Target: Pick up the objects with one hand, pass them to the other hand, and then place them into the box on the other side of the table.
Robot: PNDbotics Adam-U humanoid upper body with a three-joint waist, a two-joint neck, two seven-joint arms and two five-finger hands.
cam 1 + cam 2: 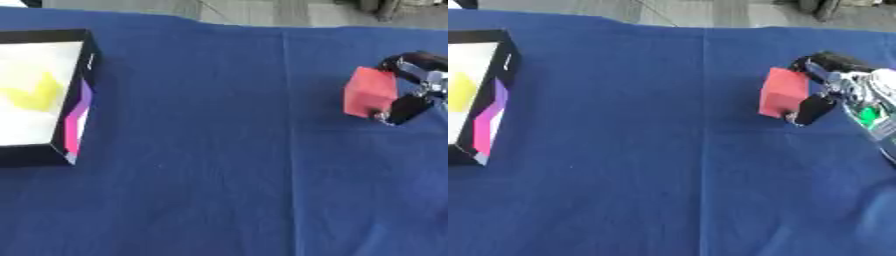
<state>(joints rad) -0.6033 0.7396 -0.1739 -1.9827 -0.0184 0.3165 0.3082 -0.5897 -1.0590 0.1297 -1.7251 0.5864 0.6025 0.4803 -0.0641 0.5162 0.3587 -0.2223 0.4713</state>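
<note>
In the left eye view, the right hand (411, 85) curls its fingers around a red block (370, 92) over the blue tablecloth (219, 150); the pick-up step, I'd say. In the right eye view, the black-walled box (483, 120) sits far left, so a handover should come next; no left hand shows.

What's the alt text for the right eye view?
The robot's right hand grips a red block at the right side of a blue cloth-covered table. A black-walled box with a white floor and something yellow inside sits at the far left edge.
</note>
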